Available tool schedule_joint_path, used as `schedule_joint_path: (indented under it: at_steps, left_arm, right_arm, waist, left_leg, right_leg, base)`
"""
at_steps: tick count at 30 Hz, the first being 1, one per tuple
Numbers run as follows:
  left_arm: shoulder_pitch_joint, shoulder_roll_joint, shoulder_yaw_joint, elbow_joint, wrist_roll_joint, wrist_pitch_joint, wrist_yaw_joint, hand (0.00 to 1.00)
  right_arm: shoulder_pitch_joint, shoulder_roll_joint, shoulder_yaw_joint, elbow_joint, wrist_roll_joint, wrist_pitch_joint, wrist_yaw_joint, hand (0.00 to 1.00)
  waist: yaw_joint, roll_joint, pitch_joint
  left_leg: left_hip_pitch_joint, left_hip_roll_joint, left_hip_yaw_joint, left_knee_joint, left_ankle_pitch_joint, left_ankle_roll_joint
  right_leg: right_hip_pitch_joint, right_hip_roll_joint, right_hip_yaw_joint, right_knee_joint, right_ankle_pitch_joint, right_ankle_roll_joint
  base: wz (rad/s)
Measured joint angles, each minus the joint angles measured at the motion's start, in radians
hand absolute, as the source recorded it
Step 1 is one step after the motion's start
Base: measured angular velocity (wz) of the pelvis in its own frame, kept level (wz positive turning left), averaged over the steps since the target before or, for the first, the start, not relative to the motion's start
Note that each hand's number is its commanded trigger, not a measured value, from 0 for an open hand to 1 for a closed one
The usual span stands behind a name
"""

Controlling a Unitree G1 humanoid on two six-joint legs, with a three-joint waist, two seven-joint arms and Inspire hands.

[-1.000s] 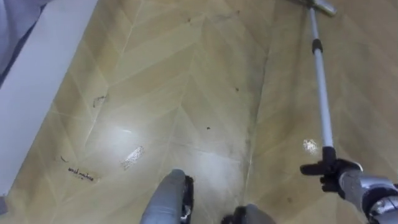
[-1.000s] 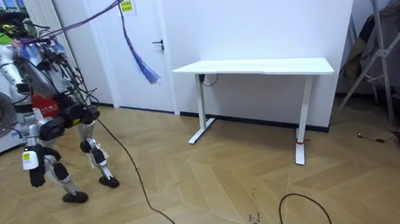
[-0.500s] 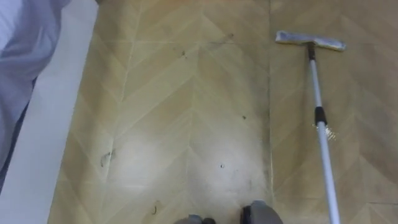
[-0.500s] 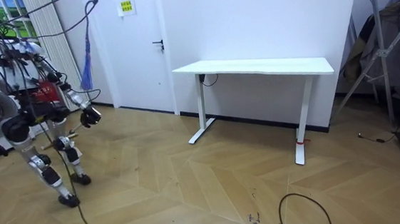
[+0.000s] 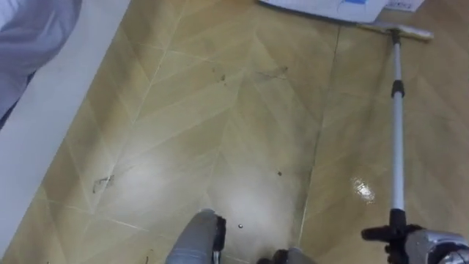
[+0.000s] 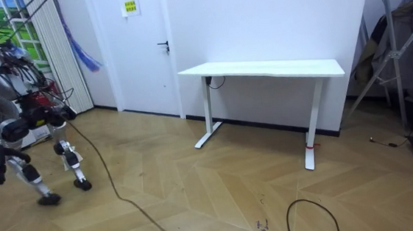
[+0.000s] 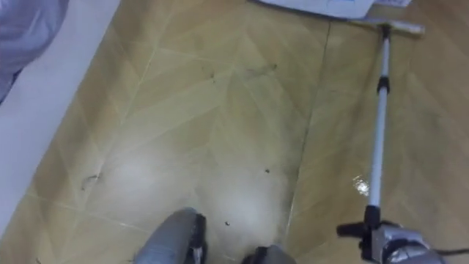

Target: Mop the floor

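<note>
Herringbone wooden floor (image 5: 220,110), seen from above in the eye views, with a broad patch of glare near its lower middle. A white wall band (image 5: 51,110) runs aslant along the floor's left edge. In the room view the robot stands on this floor near the room view's left edge, beside vertical blinds (image 6: 58,53) and well apart from a white desk (image 6: 262,70) set against the back wall. The mop (image 5: 397,139) lies ahead of the robot on the right side of the floor: its pale pole slopes from the lower right corner up to the flat mop head (image 5: 396,31), which rests on the floor near the top right corner. Just beside the head lies a white sheet with a blue patch (image 5: 330,6), cut off by the top edge. The right hand (image 5: 414,246) is clamped round the dark grip at the pole's lower end. The left hand's state cannot be told. A small scuff (image 5: 102,182) and a dark speck (image 5: 279,174) mark the boards.
</note>
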Motion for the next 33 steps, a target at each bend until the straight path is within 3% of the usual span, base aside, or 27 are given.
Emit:
schedule_joint_path:
  at_steps: [1, 3, 4, 6, 7, 8, 9, 11, 13, 14, 16, 18, 21, 24, 29, 33]
  left_arm:
    - [-0.012, 0.003, 0.001, 0.002, 0.000, -0.002, -0.007, 0.00]
    - [-0.051, 0.011, 0.001, 0.013, 0.000, -0.023, -0.016, 0.00]
    - [-0.058, 0.010, 0.001, 0.012, 0.000, -0.028, -0.016, 0.00]
    - [-0.072, 0.010, 0.003, 0.006, 0.032, -0.044, -0.016, 0.00]
    - [-0.074, 0.009, 0.003, 0.007, 0.043, -0.047, -0.016, 0.00]
    - [-0.075, 0.006, 0.009, 0.011, 0.067, -0.049, -0.017, 0.00]
    - [-0.075, -0.004, 0.022, 0.013, 0.081, -0.049, -0.014, 0.00]
    - [-0.078, -0.008, 0.030, 0.020, 0.102, -0.047, -0.015, 0.00]
    - [-0.075, -0.010, 0.044, 0.029, 0.113, -0.044, -0.014, 0.00]
    - [-0.070, -0.012, 0.052, 0.038, 0.116, -0.043, -0.014, 0.00]
    - [-0.065, -0.042, 0.061, 0.060, 0.121, -0.034, -0.018, 0.00]
    - [-0.055, -0.044, 0.063, 0.080, 0.118, -0.032, -0.025, 0.00]
    - [-0.052, -0.046, 0.089, 0.101, 0.126, -0.027, -0.026, 0.00]
    - [-0.053, -0.047, 0.104, 0.101, 0.159, -0.025, -0.027, 0.00]
    - [-0.045, -0.051, 0.107, 0.102, 0.282, -0.023, -0.032, 0.00]
    - [-0.029, -0.052, 0.108, 0.119, 0.347, 0.006, -0.032, 0.00]
  right_arm:
    - [0.018, -0.001, -0.001, 0.002, 0.006, -0.009, 0.001, 1.00]
    - [0.081, 0.001, 0.000, 0.009, 0.036, -0.031, 0.006, 1.00]
    - [0.096, 0.001, 0.002, 0.011, 0.043, -0.037, 0.007, 1.00]
    - [0.174, 0.002, 0.001, 0.025, 0.054, -0.064, 0.006, 1.00]
    - [0.194, 0.003, 0.000, 0.027, 0.054, -0.067, 0.002, 1.00]
    - [0.232, 0.003, -0.002, 0.028, 0.048, -0.069, -0.011, 1.00]
    - [0.254, 0.006, -0.002, 0.024, 0.027, -0.069, -0.029, 1.00]
    - [0.259, 0.025, -0.014, 0.020, -0.013, -0.069, -0.056, 1.00]
    - [0.275, 0.059, -0.023, 0.020, -0.032, -0.068, -0.072, 1.00]
    - [0.287, 0.079, -0.026, 0.023, -0.033, -0.067, -0.074, 1.00]
    - [0.319, 0.087, -0.043, 0.024, -0.048, -0.065, -0.070, 1.00]
    - [0.333, 0.114, -0.047, 0.025, -0.066, -0.062, -0.062, 1.00]
    - [0.364, 0.139, -0.057, 0.013, -0.078, -0.050, -0.041, 1.00]
    - [0.401, 0.157, -0.064, -0.015, -0.101, -0.035, -0.022, 1.00]
    - [0.443, 0.161, -0.074, -0.018, -0.165, -0.033, 0.006, 1.00]
    - [0.450, 0.173, -0.076, -0.011, -0.209, -0.019, 0.015, 1.00]
  waist:
    - [-0.005, 0.003, 0.0009]
    - [-0.015, 0.009, -0.0010]
    - [-0.018, 0.019, -0.0071]
    - [-0.042, 0.047, -0.0233]
    - [-0.047, 0.052, -0.0259]
    - [-0.050, 0.061, -0.0302]
    - [-0.049, 0.079, -0.0368]
    - [-0.063, 0.086, -0.0376]
    - [-0.083, 0.080, -0.0408]
    - [-0.083, 0.067, -0.0384]
    - [-0.092, 0.083, -0.0432]
    - [-0.096, 0.074, -0.0392]
    - [-0.103, 0.049, -0.0369]
    - [-0.105, 0.040, -0.0385]
    - [-0.112, 0.023, -0.0374]
    - [-0.129, 0.010, -0.0282]
  left_leg:
    - [0.009, -0.009, 0.008, -0.002, -0.007, 0.012]
    - [0.060, -0.063, 0.028, -0.019, -0.037, 0.056]
    - [0.067, -0.073, 0.029, -0.019, -0.045, 0.065]
    - [0.116, -0.115, 0.028, -0.018, -0.072, 0.102]
    - [0.132, -0.126, 0.026, -0.018, -0.082, 0.108]
    - [0.163, -0.138, 0.020, -0.018, -0.102, 0.118]
    - [0.187, -0.137, 0.007, -0.021, -0.123, 0.121]
    - [0.230, -0.132, -0.001, -0.059, -0.125, 0.119]
    - [0.299, -0.133, -0.013, -0.121, -0.115, 0.115]
    - [0.353, -0.135, -0.012, -0.163, -0.112, 0.110]
    - [0.430, -0.118, -0.040, -0.223, -0.107, 0.095]
    - [0.544, -0.099, -0.040, -0.340, -0.086, 0.076]
    - [0.677, -0.085, -0.036, -0.469, -0.059, 0.060]
    - [0.765, -0.065, -0.037, -0.542, -0.050, 0.045]
    - [0.867, -0.054, -0.035, -0.583, -0.045, 0.037]
    - [0.947, -0.050, -0.034, -0.618, -0.045, 0.036]
  right_leg:
    - [0.011, -0.008, 0.002, -0.005, -0.006, 0.015]
    - [0.050, -0.046, 0.026, 0.003, -0.011, 0.054]
    - [0.053, -0.050, 0.034, 0.015, -0.006, 0.061]
    - [0.058, -0.069, 0.090, 0.090, 0.048, 0.090]
    - [0.057, -0.071, 0.107, 0.116, 0.067, 0.094]
    - [0.052, -0.067, 0.143, 0.172, 0.114, 0.097]
    - [0.034, -0.041, 0.174, 0.196, 0.141, 0.097]
    - [-0.012, -0.012, 0.184, 0.152, 0.140, 0.097]
    - [-0.007, 0.018, 0.175, -0.028, 0.152, 0.084]
    - [0.025, 0.029, 0.163, -0.192, 0.217, 0.061]
    - [0.116, 0.059, 0.131, -0.296, 0.245, 0.051]
    - [0.234, 0.083, 0.128, -0.417, 0.277, 0.039]
    - [0.352, 0.102, 0.131, -0.520, 0.296, 0.028]
    - [0.453, 0.125, 0.124, -0.613, 0.318, 0.016]
    - [0.559, 0.142, 0.118, -0.676, 0.322, 0.012]
    - [0.639, 0.142, 0.111, -0.718, 0.322, 0.011]
  base:
    - [0.31]
    - [0.23]
    - [0.30]
    - [0.44]
    - [0.36]
    - [0.12]
    - [0.00]
    - [0.02]
    - [0.17]
    - [0.11]
    - [0.01]
    - [-0.19]
    - [-0.11]
    - [-0.02]
    - [-0.05]
    - [-0.04]
